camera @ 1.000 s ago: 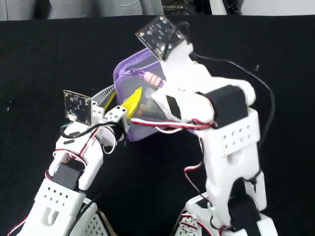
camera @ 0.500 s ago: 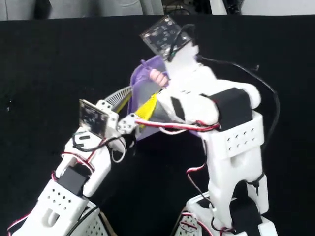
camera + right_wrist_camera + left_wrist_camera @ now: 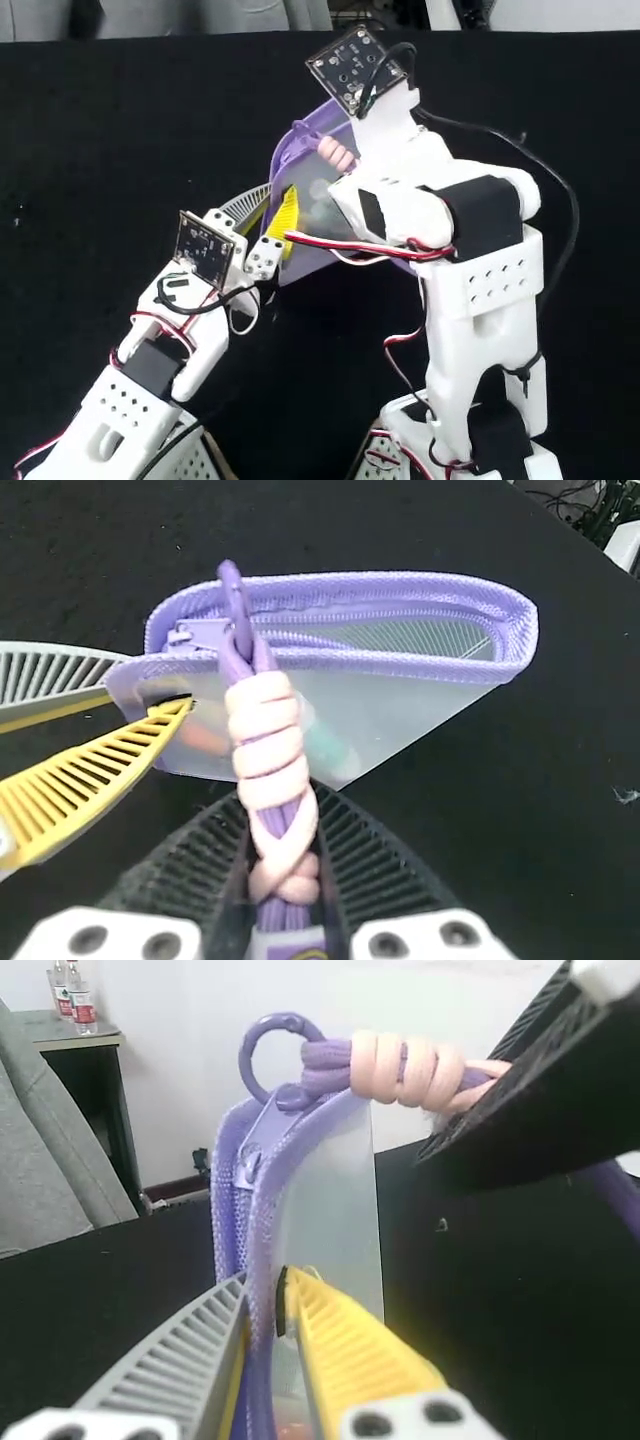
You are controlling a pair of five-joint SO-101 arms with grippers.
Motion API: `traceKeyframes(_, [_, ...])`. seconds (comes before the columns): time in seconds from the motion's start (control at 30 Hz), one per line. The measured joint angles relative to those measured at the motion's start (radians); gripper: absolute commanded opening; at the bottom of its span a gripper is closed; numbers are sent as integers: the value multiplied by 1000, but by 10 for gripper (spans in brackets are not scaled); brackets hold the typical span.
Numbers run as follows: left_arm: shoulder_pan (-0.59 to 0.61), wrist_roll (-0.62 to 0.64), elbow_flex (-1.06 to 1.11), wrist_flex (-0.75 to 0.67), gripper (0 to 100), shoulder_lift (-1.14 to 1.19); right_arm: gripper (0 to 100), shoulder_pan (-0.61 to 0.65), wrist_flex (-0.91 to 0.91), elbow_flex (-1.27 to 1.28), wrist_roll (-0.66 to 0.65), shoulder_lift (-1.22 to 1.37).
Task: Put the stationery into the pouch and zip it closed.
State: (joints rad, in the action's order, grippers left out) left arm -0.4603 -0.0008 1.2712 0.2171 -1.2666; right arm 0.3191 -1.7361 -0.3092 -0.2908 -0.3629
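The purple-edged clear pouch (image 3: pixel 315 205) hangs tilted above the black table, held between both arms. My left gripper (image 3: pixel 272 222) is shut on the pouch's corner edge, pinched between the grey and yellow fingers (image 3: pixel 340 1345) of the left gripper (image 3: pixel 262 1295). My right gripper (image 3: pixel 275 800) is shut on the pink-and-purple zipper cord (image 3: pixel 265 735), with its black fingers on either side. The zipper slider (image 3: pixel 205 635) sits at the pouch end above the left gripper's yellow finger (image 3: pixel 90 780). Stationery (image 3: pixel 322 742) shows dimly through the pouch's clear wall (image 3: pixel 400 695).
The black table (image 3: pixel 110 130) lies below and around both arms. A grey seat (image 3: pixel 40 1180) and a dark side cabinet (image 3: pixel 95 1090) stand in the room behind. The right arm's white body (image 3: pixel 480 290) rises close beside the pouch.
My right gripper has carried the pouch to the right. The pouch has turned from lying fairly flat to standing more on edge, and the left arm has followed it to the right.
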Motion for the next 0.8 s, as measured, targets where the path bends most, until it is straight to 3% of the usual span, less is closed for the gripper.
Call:
traceKeyframes(0.3, [-2,-15,55,-3,29,-3,11,-138,0,-109,0,0])
traceKeyframes(0.5, [-35,-143,77,-3,28,-5,11,-218,11,-129,0,0])
traceKeyframes(0.8, [-51,-163,77,-5,28,-8,11,-351,12,-229,0,109])
